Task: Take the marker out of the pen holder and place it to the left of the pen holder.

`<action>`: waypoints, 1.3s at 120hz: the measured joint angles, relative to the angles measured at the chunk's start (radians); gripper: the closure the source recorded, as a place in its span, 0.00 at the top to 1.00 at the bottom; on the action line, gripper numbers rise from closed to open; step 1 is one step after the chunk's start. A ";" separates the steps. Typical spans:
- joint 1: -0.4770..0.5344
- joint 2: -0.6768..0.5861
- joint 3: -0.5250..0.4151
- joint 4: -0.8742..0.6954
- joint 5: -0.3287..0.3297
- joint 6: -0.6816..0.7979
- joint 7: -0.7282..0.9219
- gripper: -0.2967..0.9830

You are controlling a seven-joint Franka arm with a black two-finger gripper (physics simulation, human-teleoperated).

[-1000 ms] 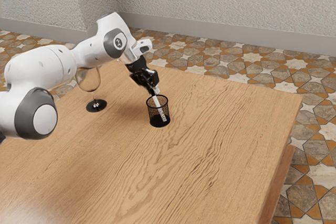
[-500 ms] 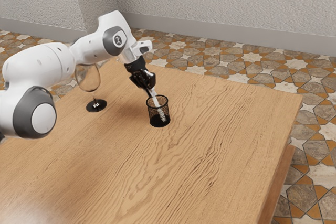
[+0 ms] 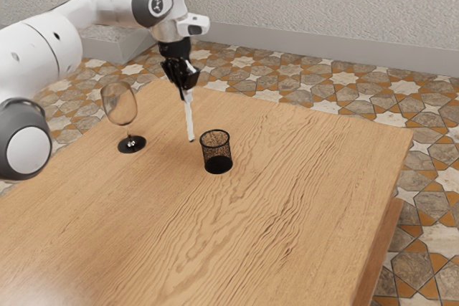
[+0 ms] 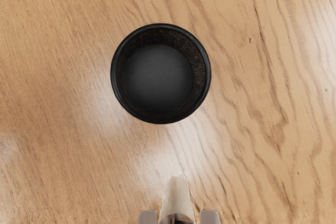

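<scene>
Exterior view, upper left of centre: the gripper [image 3: 187, 89] grasped the marker [image 3: 190, 121] between its fingers, near the pen holder [image 3: 216, 154].

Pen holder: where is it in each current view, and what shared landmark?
Exterior view: pen holder on the table, just left of picture centre.
Wrist view: pen holder near picture centre, seen from above, beyond the marker's free end.
Shared landmark: the white marker, outside the holder.

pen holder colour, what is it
The pen holder is black, rim and inside alike; it shows best in the wrist view.
</scene>
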 joint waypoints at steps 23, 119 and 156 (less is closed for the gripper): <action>-0.009 0.025 0.007 0.001 0.102 -0.188 -0.030 0.15; -0.036 -0.055 0.011 -0.133 0.201 -0.413 -0.122 0.68; -0.162 -0.452 -0.025 -0.424 0.122 -0.183 -0.139 0.75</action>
